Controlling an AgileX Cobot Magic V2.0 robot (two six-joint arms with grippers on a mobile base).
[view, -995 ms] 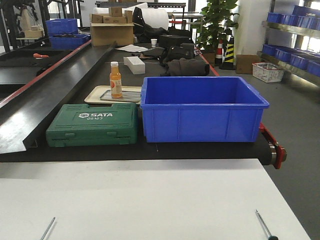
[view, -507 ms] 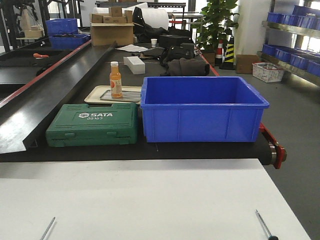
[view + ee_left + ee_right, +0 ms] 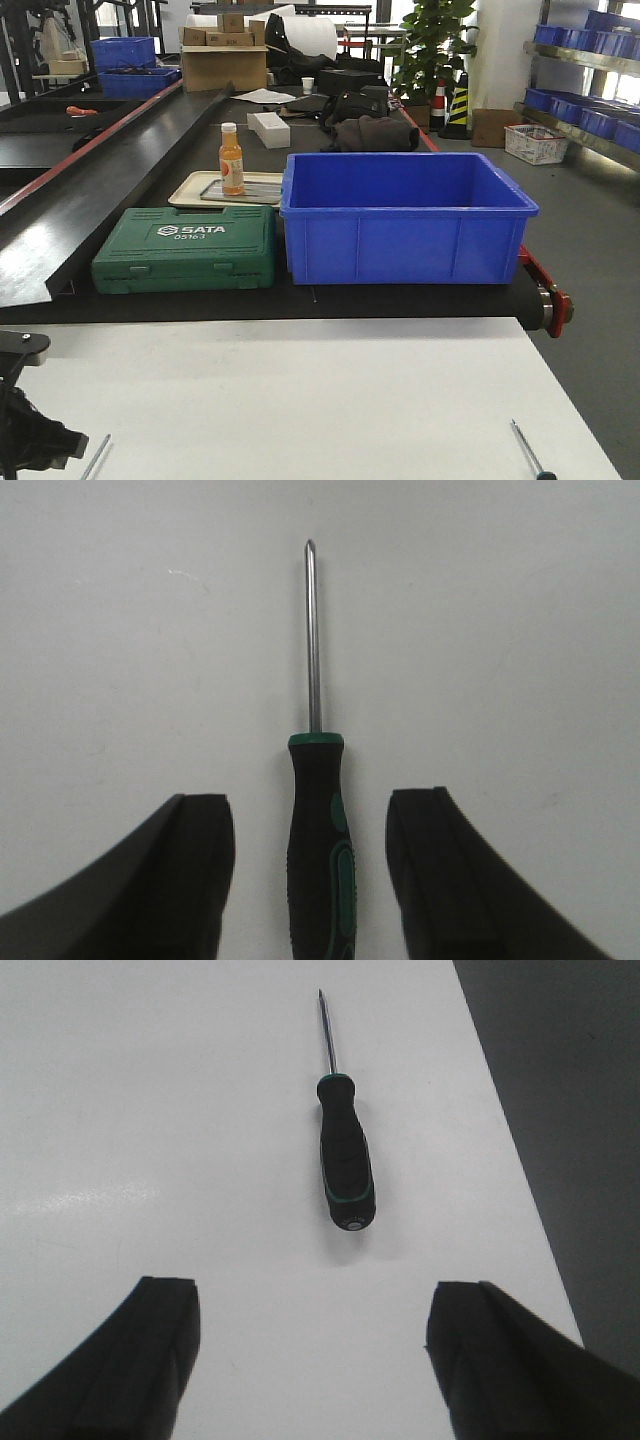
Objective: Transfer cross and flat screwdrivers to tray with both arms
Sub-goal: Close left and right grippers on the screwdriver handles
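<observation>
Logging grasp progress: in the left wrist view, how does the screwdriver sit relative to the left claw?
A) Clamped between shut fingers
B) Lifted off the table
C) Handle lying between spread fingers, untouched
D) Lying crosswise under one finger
C: the screwdriver lies flat on the white table, its handle inside the open left claw with a bare gap on each side.

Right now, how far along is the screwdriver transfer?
Done: nothing yet; both screwdrivers lie on the white table, away from the tray. In hand: left jaws open either side of the left screwdriver, not closed; right jaws open, short of the right screwdriver. Left: grasp, lift and carry both.
</observation>
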